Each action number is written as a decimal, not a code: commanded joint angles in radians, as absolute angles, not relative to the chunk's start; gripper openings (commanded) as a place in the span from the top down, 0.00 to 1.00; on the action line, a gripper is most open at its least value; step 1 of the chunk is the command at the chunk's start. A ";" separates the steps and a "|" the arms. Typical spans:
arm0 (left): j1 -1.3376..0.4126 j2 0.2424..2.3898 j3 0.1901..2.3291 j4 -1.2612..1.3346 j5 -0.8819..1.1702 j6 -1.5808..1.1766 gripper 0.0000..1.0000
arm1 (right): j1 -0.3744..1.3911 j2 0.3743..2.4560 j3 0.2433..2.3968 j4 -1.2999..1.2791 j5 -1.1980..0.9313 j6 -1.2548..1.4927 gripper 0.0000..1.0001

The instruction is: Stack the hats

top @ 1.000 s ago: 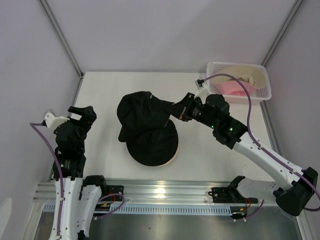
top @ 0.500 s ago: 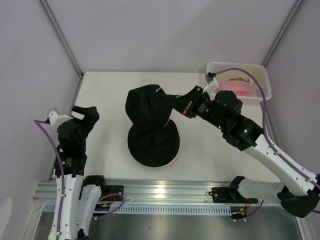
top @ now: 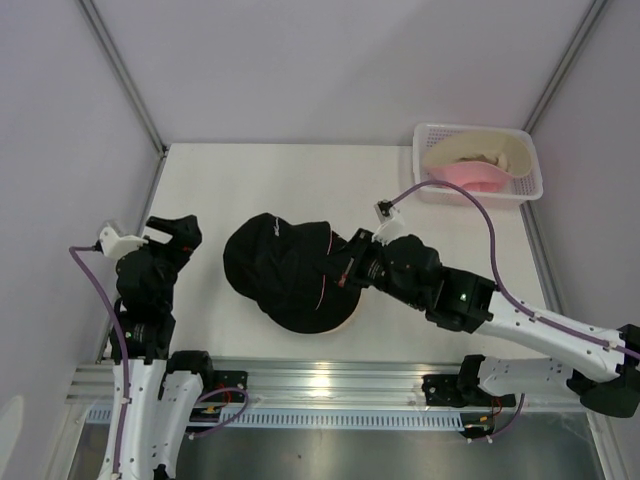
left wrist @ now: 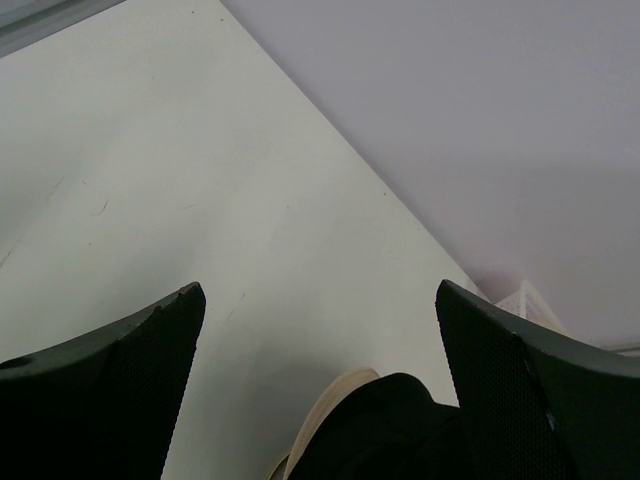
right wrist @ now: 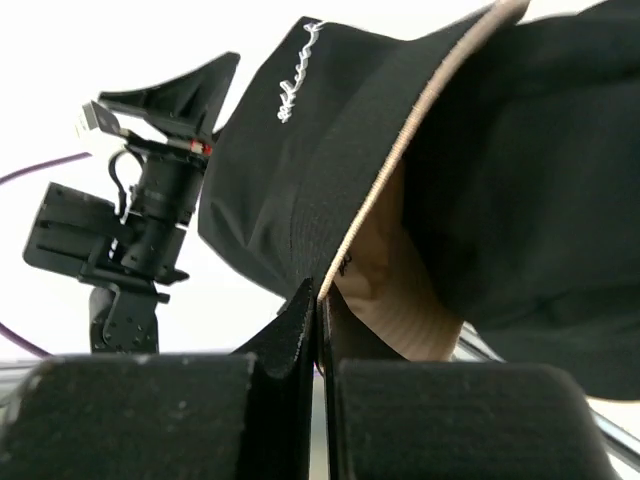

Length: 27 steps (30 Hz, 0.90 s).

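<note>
Hats [top: 468, 176] — pink, tan — in basket [top: 470, 127]; right fingers [right wrist: 318, 300] tight on black hat [top: 265, 260], left fingers [top: 172, 232] wide, empty

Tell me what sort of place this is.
Likely a robot test bench in a lab: left arm and right arm bolted to a metal rail at a white table, plain walls around it, a black hat as a prop.

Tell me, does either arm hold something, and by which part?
The right fingers pinch the top black hat by its brim edge; the left fingers hold nothing.
</note>
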<state>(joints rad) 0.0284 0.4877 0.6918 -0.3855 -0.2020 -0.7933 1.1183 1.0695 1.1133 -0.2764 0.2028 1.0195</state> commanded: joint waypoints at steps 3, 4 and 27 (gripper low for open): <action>0.009 0.456 0.699 -0.382 -0.206 -0.776 0.01 | 1.210 1.022 1.069 -0.264 0.413 1.022 1.00; 0.009 0.454 0.699 -0.380 -0.199 -0.776 0.00 | 1.210 1.014 1.049 -0.262 0.426 1.011 1.00; -0.025 0.525 0.687 -0.331 -0.045 -0.726 0.00 | 0.721 0.962 0.873 -0.247 0.209 0.917 1.00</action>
